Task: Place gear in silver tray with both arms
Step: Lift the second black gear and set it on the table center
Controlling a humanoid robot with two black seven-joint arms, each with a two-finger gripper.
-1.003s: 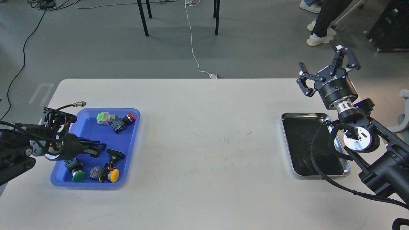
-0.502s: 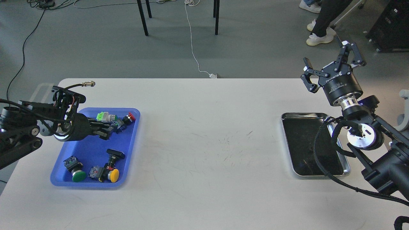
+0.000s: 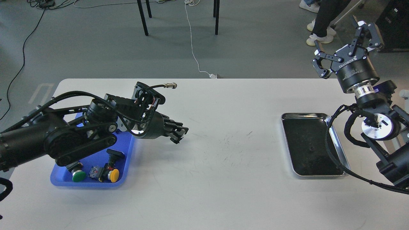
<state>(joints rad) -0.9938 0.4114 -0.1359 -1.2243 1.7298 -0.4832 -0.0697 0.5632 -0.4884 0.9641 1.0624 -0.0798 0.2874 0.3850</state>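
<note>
The silver tray (image 3: 303, 114) lies at the right of the white table (image 3: 223, 179), its dark bottom bare. My right gripper (image 3: 337, 37) is open and empty, held high above and behind the tray's far right corner. My left gripper (image 3: 179, 131) reaches over the table just right of the blue tray (image 3: 92, 184). Its dark fingers lie close together and I cannot tell whether they hold anything. I can make out no gear in this view.
The blue tray holds a green push button (image 3: 78, 175), a yellow push button (image 3: 113, 174) and a black-capped switch (image 3: 115, 154); my left arm hides its far half. A person's legs (image 3: 322, 22) and chair legs (image 3: 217, 19) stand beyond the table.
My left gripper rose out of the blue tray and swung right, out over the bare table. My right gripper lifted higher and moved right, still open.
</note>
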